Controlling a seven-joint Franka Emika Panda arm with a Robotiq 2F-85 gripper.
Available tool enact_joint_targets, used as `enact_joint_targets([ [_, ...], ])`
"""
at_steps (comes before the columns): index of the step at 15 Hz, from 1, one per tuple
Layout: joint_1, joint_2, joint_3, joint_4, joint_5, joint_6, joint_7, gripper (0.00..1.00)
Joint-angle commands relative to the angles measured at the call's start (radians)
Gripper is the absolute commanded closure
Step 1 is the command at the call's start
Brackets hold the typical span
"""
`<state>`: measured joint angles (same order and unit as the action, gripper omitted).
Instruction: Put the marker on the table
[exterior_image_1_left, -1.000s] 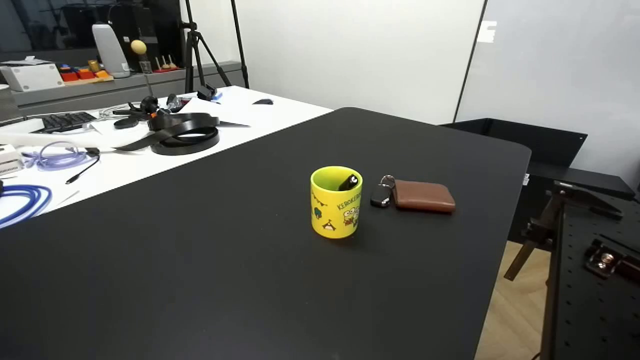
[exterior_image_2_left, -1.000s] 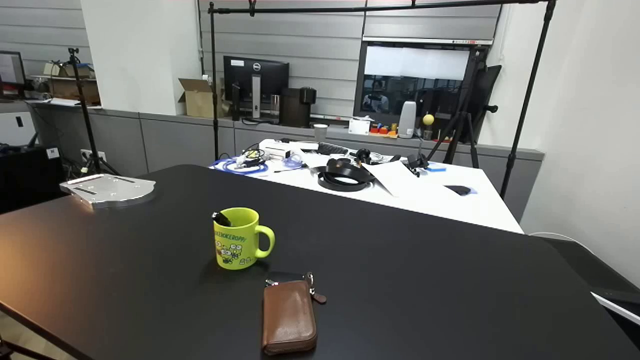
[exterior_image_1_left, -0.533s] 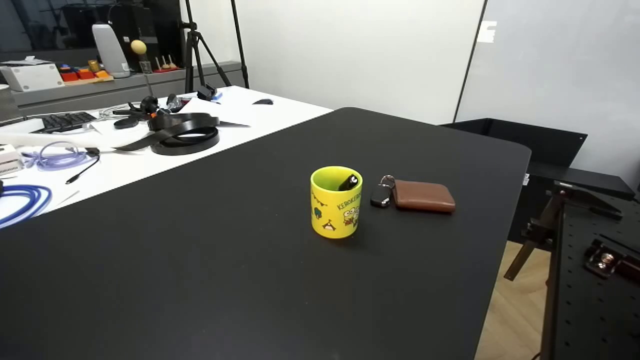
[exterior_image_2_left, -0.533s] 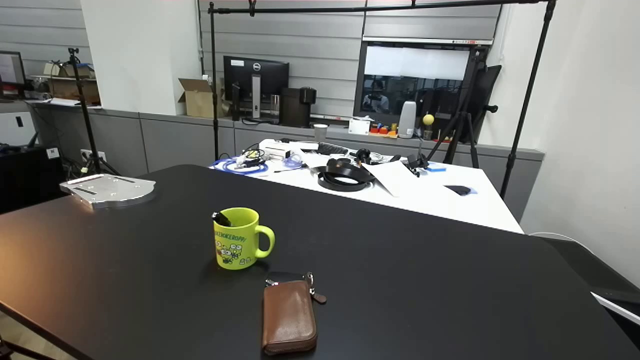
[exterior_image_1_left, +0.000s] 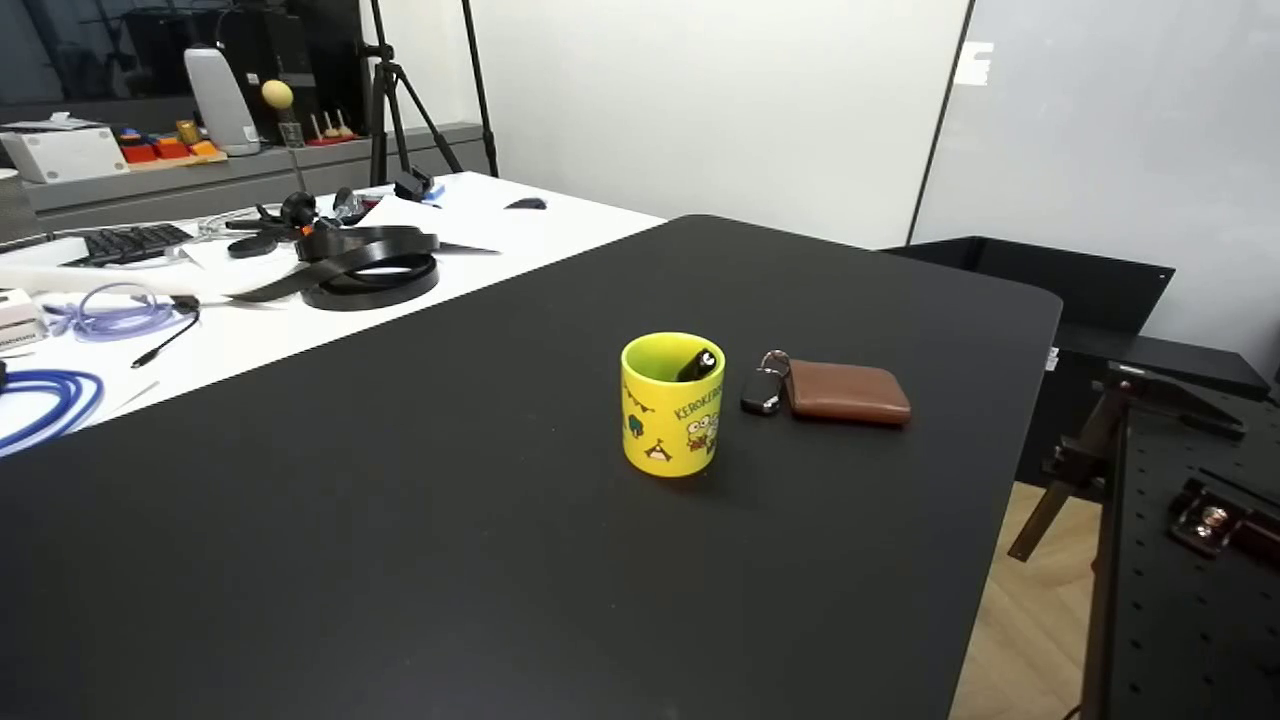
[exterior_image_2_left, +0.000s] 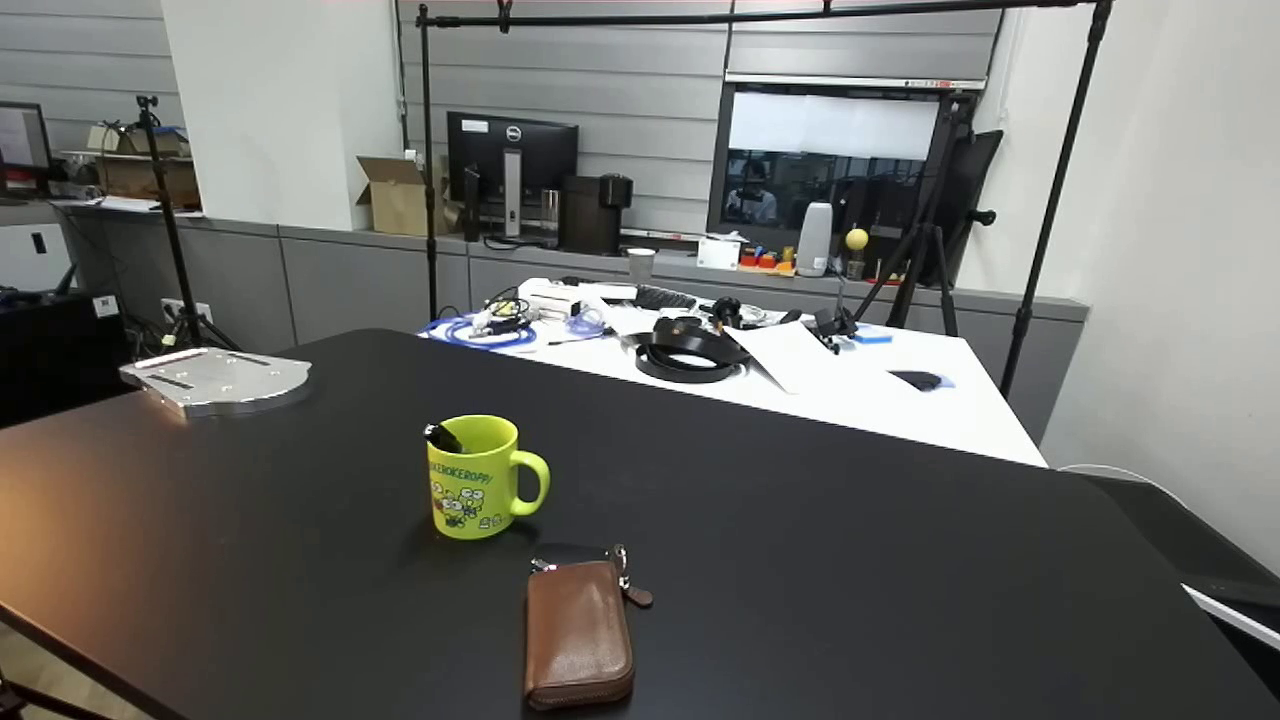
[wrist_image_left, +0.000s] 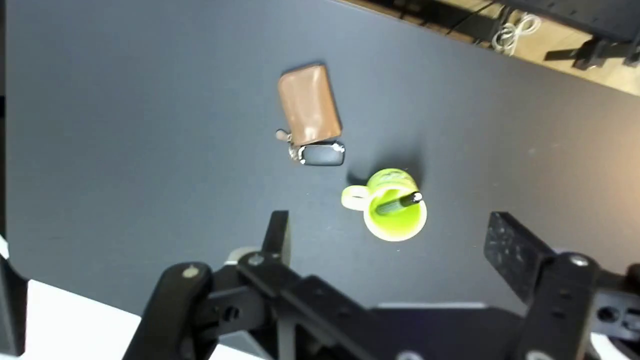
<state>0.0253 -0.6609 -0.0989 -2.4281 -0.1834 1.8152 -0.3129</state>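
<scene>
The marker, a slim dark stick with a black end, leans inside the yellow-green mug in both exterior views, marker (exterior_image_1_left: 697, 366) (exterior_image_2_left: 443, 438) and mug (exterior_image_1_left: 665, 425) (exterior_image_2_left: 472, 490). Only its upper end shows there. In the wrist view the marker (wrist_image_left: 400, 203) lies slanted across the mug's (wrist_image_left: 395, 227) inside, its black end at the rim. The mug stands upright on the black table (exterior_image_1_left: 400, 500) (exterior_image_2_left: 800, 560) (wrist_image_left: 150, 150). My gripper (wrist_image_left: 389, 215) shows only in the wrist view. It is wide open and empty, with the mug seen between its fingers from above, apart from them.
A brown wallet (exterior_image_1_left: 848, 392) (exterior_image_2_left: 578, 632) (wrist_image_left: 310, 102) with a black key fob (exterior_image_1_left: 762, 391) (wrist_image_left: 322, 154) lies near the mug. A metal plate (exterior_image_2_left: 220, 378) rests at a table corner. A cluttered white desk (exterior_image_1_left: 560, 225) adjoins the table. A black perforated bench (exterior_image_1_left: 1180, 600) stands beyond another edge.
</scene>
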Motion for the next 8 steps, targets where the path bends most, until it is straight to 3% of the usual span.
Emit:
enact_joint_targets([
  [1,-0.030,0.055,0.022,-0.059,-0.084,0.241,0.066,0.00],
  [4,-0.044,0.128,0.027,-0.099,-0.078,0.378,0.102,0.00],
  [5,-0.035,0.089,0.018,-0.087,-0.063,0.327,0.051,0.00],
  [8,-0.037,0.112,0.018,-0.094,-0.063,0.344,0.050,0.00],
])
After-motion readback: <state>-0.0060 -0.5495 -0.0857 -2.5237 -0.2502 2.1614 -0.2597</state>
